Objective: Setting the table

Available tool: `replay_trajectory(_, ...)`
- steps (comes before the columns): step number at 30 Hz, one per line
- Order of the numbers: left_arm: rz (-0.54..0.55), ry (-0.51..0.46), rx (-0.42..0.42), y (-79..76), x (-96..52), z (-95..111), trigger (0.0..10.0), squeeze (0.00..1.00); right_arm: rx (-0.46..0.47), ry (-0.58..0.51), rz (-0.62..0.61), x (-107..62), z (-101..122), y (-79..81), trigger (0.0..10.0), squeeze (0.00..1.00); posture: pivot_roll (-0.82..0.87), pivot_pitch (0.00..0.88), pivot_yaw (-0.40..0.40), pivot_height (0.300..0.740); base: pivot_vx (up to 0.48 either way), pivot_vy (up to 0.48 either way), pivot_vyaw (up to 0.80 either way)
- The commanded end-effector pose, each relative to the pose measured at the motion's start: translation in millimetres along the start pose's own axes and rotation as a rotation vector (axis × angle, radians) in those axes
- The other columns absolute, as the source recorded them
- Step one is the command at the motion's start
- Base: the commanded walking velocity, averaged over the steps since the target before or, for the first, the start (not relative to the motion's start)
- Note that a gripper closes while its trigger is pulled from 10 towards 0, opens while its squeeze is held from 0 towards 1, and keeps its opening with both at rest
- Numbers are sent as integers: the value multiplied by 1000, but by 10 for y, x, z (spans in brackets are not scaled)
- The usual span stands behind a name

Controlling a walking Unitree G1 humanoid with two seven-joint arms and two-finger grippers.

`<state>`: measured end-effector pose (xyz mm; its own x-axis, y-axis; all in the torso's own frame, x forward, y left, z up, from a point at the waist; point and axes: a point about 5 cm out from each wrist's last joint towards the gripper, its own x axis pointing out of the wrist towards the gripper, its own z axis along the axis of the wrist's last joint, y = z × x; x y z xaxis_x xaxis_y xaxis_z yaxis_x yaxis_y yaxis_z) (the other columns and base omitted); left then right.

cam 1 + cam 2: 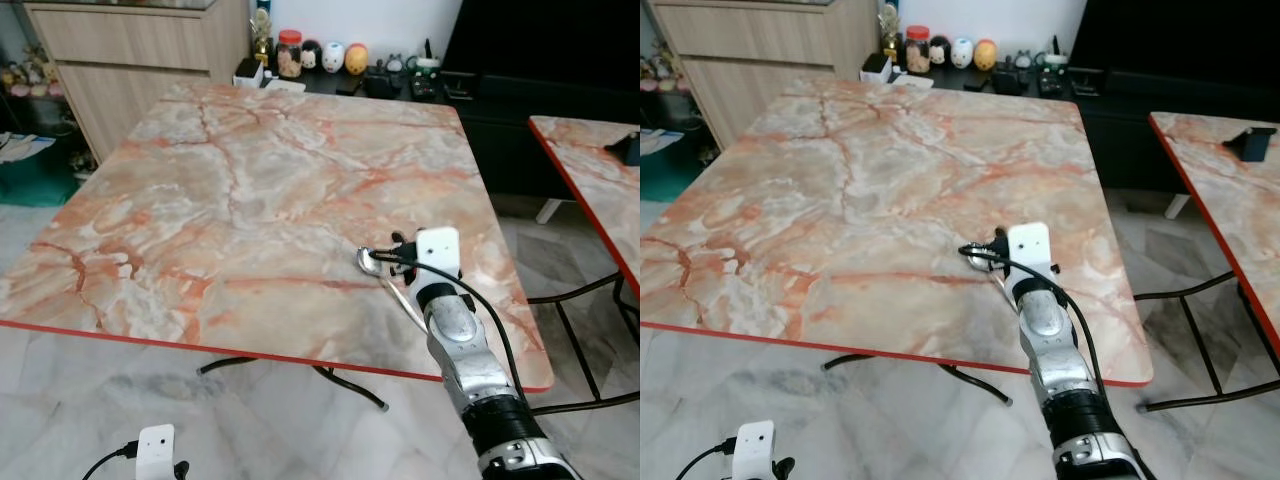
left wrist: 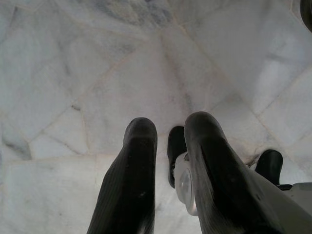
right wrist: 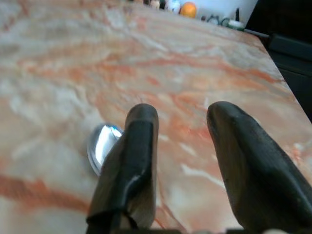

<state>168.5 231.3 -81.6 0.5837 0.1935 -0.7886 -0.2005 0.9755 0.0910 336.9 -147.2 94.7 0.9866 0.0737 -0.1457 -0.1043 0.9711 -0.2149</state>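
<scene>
Spoon [image 1: 372,263] lay on table [image 1: 250,200] at ten o'clock of right gripper [image 3: 178,122], fingers spread, empty; withdrawal could snag it.

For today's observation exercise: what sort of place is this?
Probably a home dining or living area: an orange-veined marble-look square table, a pale wooden drawer cabinet, and small egg-shaped figurines on a low black shelf.

The right gripper [image 3: 178,122] is hovering low over the orange-veined marble table [image 3: 204,73], its two black fingers [image 3: 134,161] standing apart. A shiny spoon [image 3: 101,145] is lying on the tabletop, its bowl peeking out just beside one finger, the handle hidden.
</scene>
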Motion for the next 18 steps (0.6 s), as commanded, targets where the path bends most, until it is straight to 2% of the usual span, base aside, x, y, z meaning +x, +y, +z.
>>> replay_trajectory(1, 0, 25, 11, -11, -5, -46, 10000, 0, 47, 102, 41, 13, -109, -31, 10000, 1000, 35, 0, -57, 740, 0, 0, 0)
replay_trajectory(4, 0, 24, 10, -12, -5, -43, 10000, 0, 92, 145, 121, 23, -130, 4, 10000, 1000, 33, 0, -56, 740, 0, 0, 0)
replay_trajectory(8, 0, 23, 11, -8, -6, -44, 10000, 0, 130, 163, 152, 33, -126, 13, 10000, 1000, 37, 0, -55, 740, 0, 0, 0)
replay_trajectory(9, 2, 22, 12, -3, -6, -45, 10000, 0, 119, 176, 179, 41, -121, 16, 10000, 894, 37, 0, -55, 740, 0, 0, 0)
replay_trajectory(10, 2, 22, 13, -1, -7, -46, 10000, 0, 103, 188, 191, 49, -124, 12, 10000, 0, 41, 0, -53, 740, 0, 0, 0)
replay_trajectory(18, 7, 19, 15, 13, -7, -40, 10000, 0, 69, 242, 248, 69, -170, 15, 10000, 0, 46, 0, -52, 740, 0, 0, 0)
